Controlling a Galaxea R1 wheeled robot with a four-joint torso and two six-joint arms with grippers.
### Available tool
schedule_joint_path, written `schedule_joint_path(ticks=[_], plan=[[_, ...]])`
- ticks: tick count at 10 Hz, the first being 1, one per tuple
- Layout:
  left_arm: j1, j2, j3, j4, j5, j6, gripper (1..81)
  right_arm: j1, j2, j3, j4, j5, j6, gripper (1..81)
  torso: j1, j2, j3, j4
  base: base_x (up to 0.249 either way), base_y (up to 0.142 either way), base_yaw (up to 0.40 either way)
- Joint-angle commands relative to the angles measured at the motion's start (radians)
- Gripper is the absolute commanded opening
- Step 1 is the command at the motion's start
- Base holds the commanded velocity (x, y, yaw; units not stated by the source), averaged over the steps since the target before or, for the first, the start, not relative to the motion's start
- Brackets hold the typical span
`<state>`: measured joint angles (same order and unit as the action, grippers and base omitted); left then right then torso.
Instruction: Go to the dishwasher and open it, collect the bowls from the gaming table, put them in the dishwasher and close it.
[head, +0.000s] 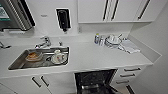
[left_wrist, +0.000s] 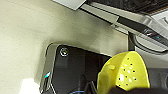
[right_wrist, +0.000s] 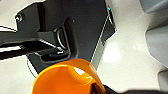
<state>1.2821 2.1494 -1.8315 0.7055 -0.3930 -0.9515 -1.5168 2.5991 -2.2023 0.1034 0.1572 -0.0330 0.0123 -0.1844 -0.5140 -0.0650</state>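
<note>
The dishwasher (head: 95, 80) stands open under the white counter, its dark interior showing and its door folded down towards me. In the left wrist view a yellow bowl (left_wrist: 127, 73) with small holes sits close to the camera above the pale floor, with my left gripper (left_wrist: 125, 90) shut on its edge. The right wrist view has an orange bowl (right_wrist: 67, 78) just as close, my right gripper (right_wrist: 101, 89) shut on its rim. The gaming table is out of view.
A steel sink (head: 17, 65) holds a cup and dishes, with a faucet (head: 44, 42) behind it. Bottles (head: 98, 39), stacked dishes (head: 112, 41) and a cloth (head: 129, 46) lie on the counter. White drawers (head: 128, 73) flank the dishwasher on the right.
</note>
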Motion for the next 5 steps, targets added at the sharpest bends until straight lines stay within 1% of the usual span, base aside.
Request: schedule_joint_path(ticks=[1, 3, 4, 5], plan=[[-0.179, -0.117, 0.149, 0.011, 0.141, -0.023, 1.0, 0.013, -0.032, 0.02, -0.008, -0.067, -0.002, 1.0, 0.0, 0.0, -0.088, 0.0, 0.0, 0.0, 0.0], [-0.31, -0.129, 0.253, 0.023, 0.33, -0.023, 1.0, 0.017, -0.032, 0.024, -0.008, -0.067, -0.004, 1.0, 0.0, 0.0, -0.156, 0.0, 0.0, 0.0, 0.0], [-0.374, -0.13, 0.314, 0.026, 0.44, -0.023, 1.0, 0.02, -0.032, 0.03, -0.008, -0.067, -0.004, 1.0, 0.001, 0.001, -0.151, 0.0, 0.0, 0.0, 0.0], [-0.442, -0.13, 0.353, 0.026, 0.502, -0.023, 1.0, 0.02, -0.034, 0.032, -0.008, -0.067, -0.004, 1.0, 0.001, 0.001, -0.129, 0.0, 0.0, 0.0, 0.0]])
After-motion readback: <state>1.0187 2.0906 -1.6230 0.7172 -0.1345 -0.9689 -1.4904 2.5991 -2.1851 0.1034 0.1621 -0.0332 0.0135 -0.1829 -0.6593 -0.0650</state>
